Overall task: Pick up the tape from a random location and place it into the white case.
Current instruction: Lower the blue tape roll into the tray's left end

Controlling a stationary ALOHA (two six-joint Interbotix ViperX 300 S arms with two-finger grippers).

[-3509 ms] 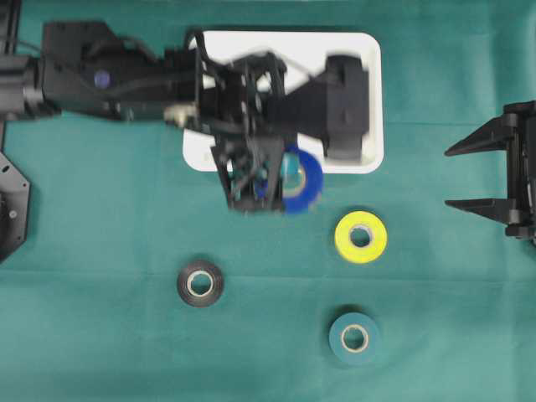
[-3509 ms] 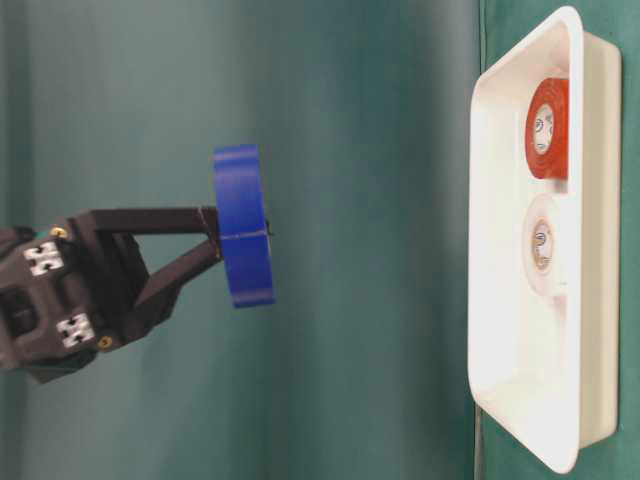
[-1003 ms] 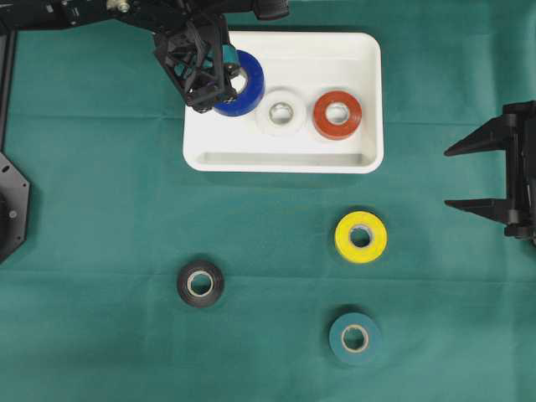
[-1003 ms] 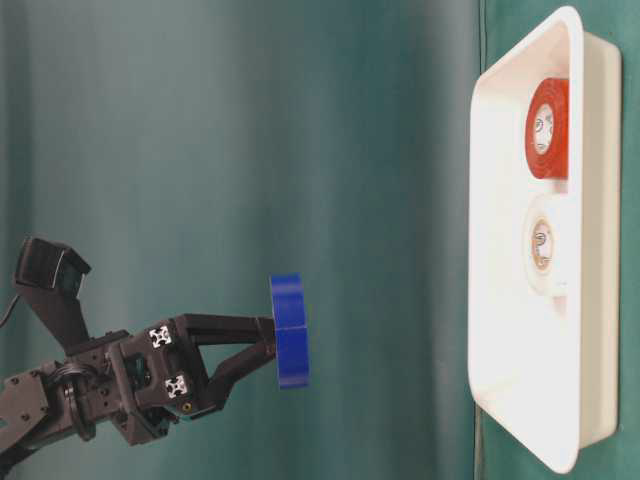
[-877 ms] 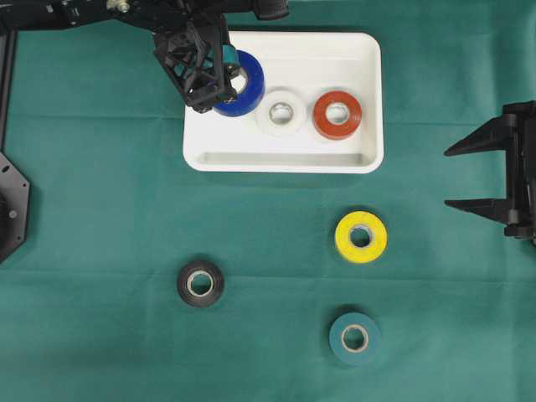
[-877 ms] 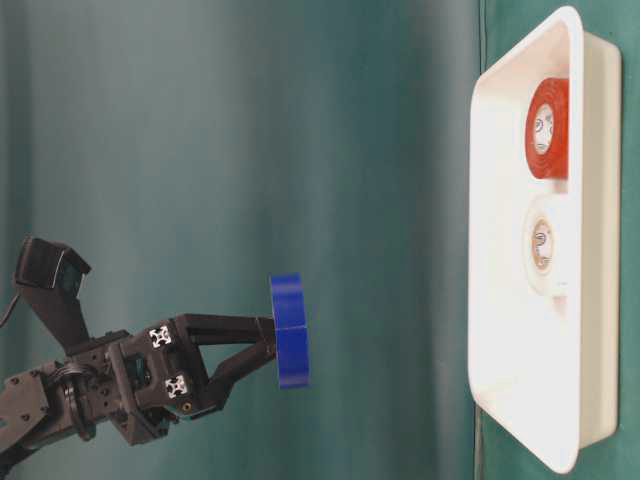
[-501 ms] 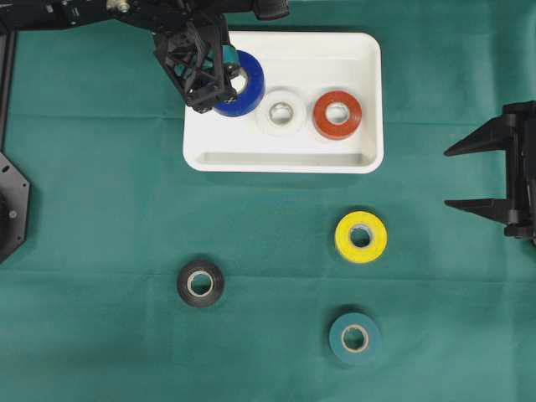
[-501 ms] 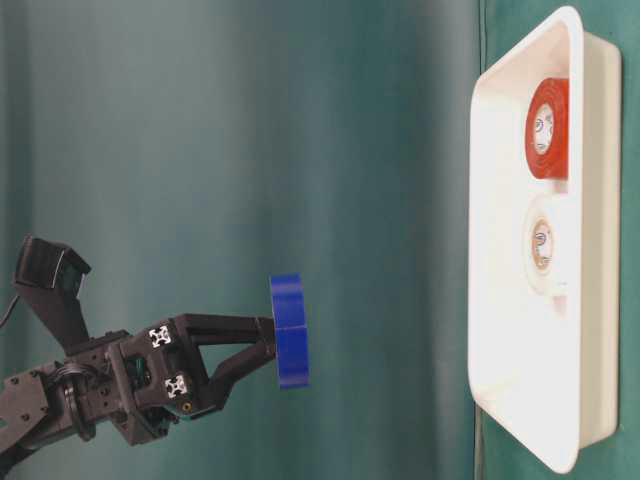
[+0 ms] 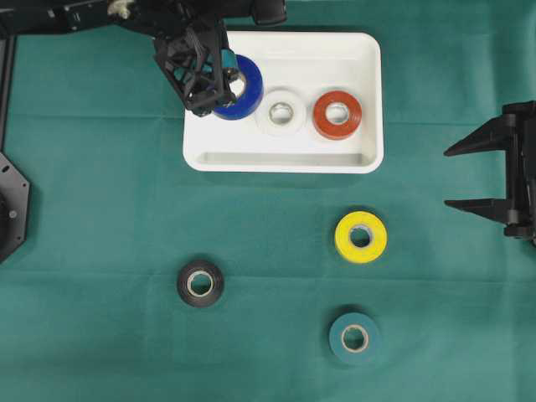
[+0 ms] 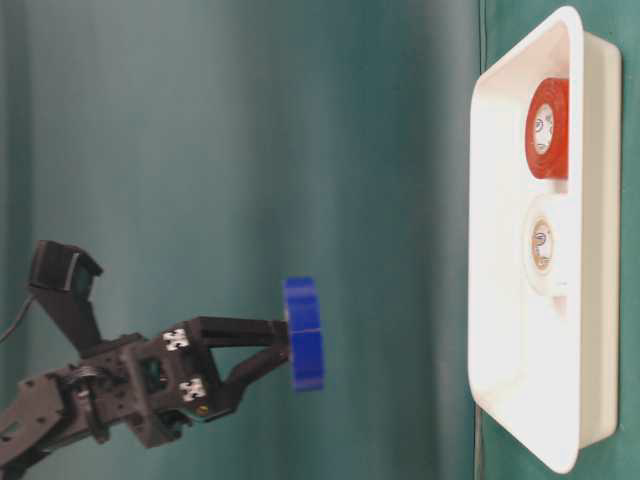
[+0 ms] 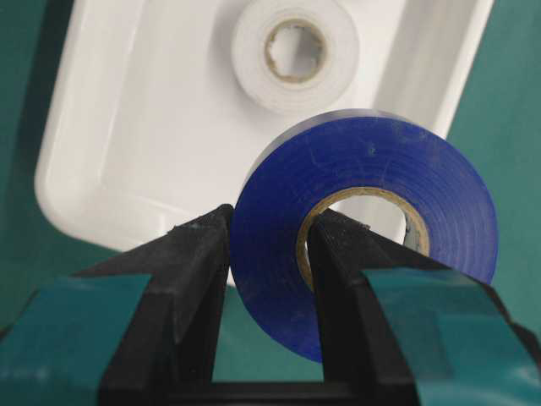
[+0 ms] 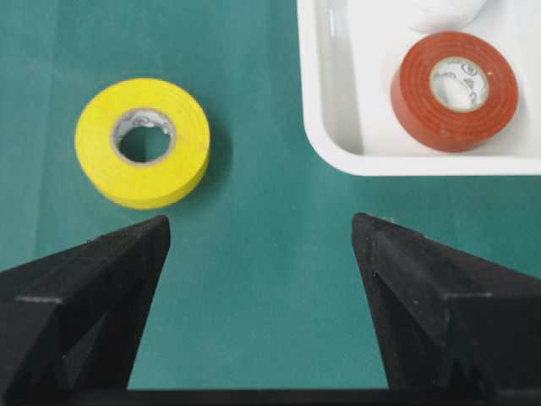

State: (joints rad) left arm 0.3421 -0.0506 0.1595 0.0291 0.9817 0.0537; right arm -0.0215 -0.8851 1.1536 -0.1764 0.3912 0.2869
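The blue tape roll [image 9: 240,86] hangs in the air over the left end of the white case [image 9: 368,100], pinched through its wall by the left gripper [image 11: 262,254]: one finger sits inside the core hole and the other presses on the outer face. From table level the roll is plainly clear of the case, with open space between them, so it has not been set down yet.

Inside the case, a white roll [image 9: 280,115] lies at about four o'clock from the blue one, and a red roll [image 9: 337,115] lies just beyond it towards three o'clock. Both rest flat on the case floor.

Out on the green cloth [image 9: 100,209], three rolls lie loose: a yellow one [image 9: 361,237] at six o'clock from the red roll, a teal one [image 9: 355,338] further down, and a black one [image 9: 200,284] off at seven o'clock from the case.

The right gripper [image 9: 490,174] waits at the far three o'clock edge, its jaws spread wide and holding nothing.

By my reading, the carry is nearly done; lowering and letting go remain.
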